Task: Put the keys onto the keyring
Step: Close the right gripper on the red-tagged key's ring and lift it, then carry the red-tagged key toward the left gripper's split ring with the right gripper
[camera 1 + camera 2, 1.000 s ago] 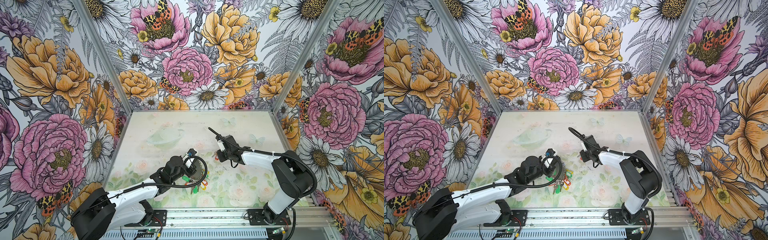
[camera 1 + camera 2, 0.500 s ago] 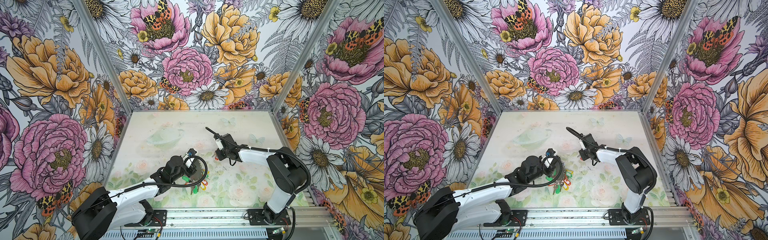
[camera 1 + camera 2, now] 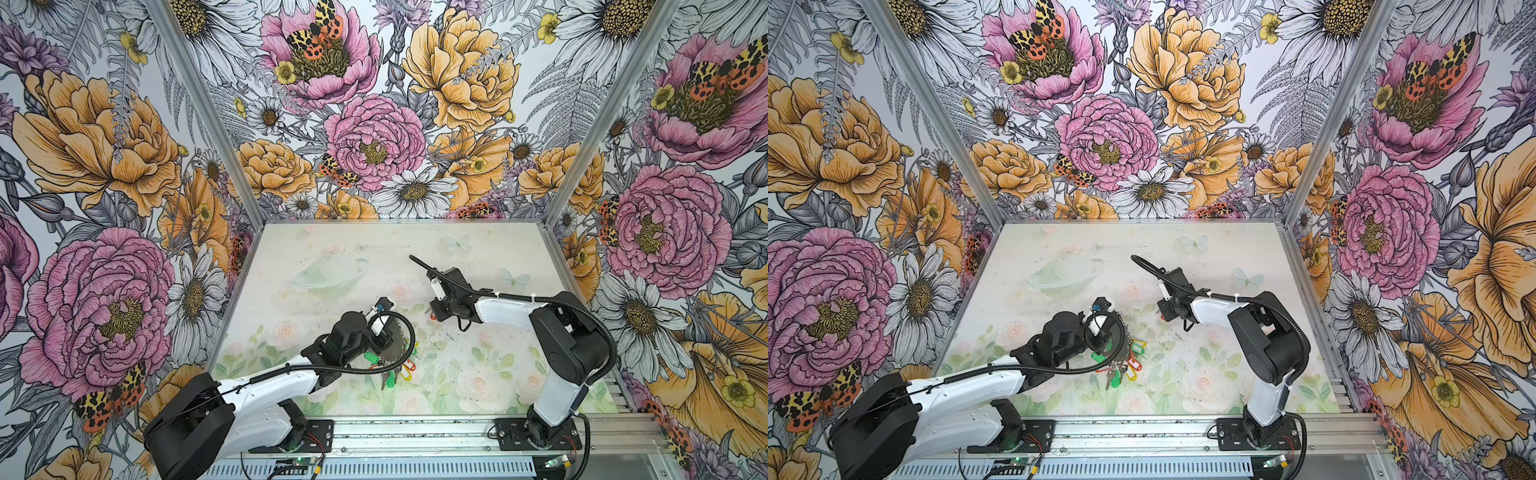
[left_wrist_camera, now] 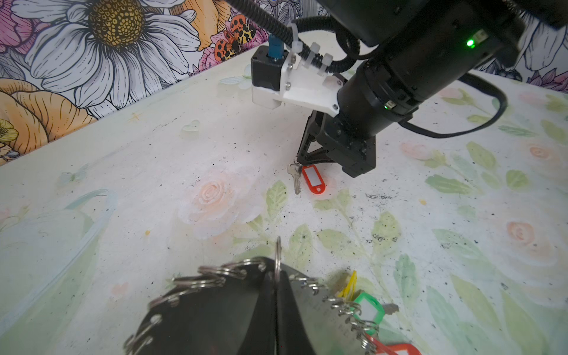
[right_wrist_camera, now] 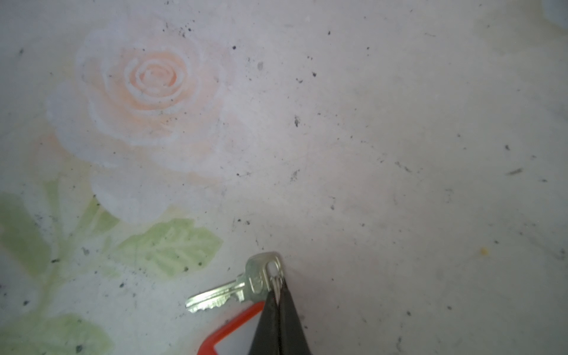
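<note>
Well, my right gripper (image 5: 278, 290) pinches the thin loop (image 5: 277, 281) joining the light, stiff key (image 5: 233, 292) and red tag (image 5: 230, 335) lying on the table (image 5: 399, 153), a sound hold I think; my left gripper (image 4: 276, 276) clamps the keyring (image 4: 319, 310).

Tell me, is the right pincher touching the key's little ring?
Touching. In the right wrist view the right gripper is pinched shut on the small ring looped through the key.

Bold floral wallpaper walls (image 3: 374, 137) enclose a pale, speckled rose-printed tabletop (image 3: 478, 266).
</note>
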{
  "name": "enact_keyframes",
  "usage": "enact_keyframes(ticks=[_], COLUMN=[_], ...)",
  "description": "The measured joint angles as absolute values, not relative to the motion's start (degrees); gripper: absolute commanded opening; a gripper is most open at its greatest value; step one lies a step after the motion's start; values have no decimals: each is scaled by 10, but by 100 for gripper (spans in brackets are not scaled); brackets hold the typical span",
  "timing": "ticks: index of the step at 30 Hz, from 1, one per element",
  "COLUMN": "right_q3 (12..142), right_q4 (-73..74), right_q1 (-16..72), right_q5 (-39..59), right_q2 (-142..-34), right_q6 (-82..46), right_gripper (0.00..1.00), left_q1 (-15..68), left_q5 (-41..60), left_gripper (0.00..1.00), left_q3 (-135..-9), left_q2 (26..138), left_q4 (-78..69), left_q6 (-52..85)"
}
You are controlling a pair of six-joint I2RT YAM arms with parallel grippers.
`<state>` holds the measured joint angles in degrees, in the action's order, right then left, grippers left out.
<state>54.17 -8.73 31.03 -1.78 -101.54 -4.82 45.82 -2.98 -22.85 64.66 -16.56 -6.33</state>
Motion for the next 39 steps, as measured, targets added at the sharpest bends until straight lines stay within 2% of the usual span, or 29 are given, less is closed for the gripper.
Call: enact_keyframes(ticks=[4,12,22,39], right_q3=[529,458,322,262], right_q4=[-90,-77,18,113], right_q1=[310,320,399,459], right_q5=[-17,5,64,111], right_q2=[-980,-838,-669,-575], right_q6=[-48,-48,-10,43], right_gripper=[0,0,0,0], left_q1=[453,443,440,440], left_q5=[-13,54,138,211], left_gripper=[0,0,0,0], left_q3=[-227,-210,-210,-209], left_q2=[641,605,598,559], left_q4=[-166,-170,-170,-169], left_q6=[-63,-64,-64,-65])
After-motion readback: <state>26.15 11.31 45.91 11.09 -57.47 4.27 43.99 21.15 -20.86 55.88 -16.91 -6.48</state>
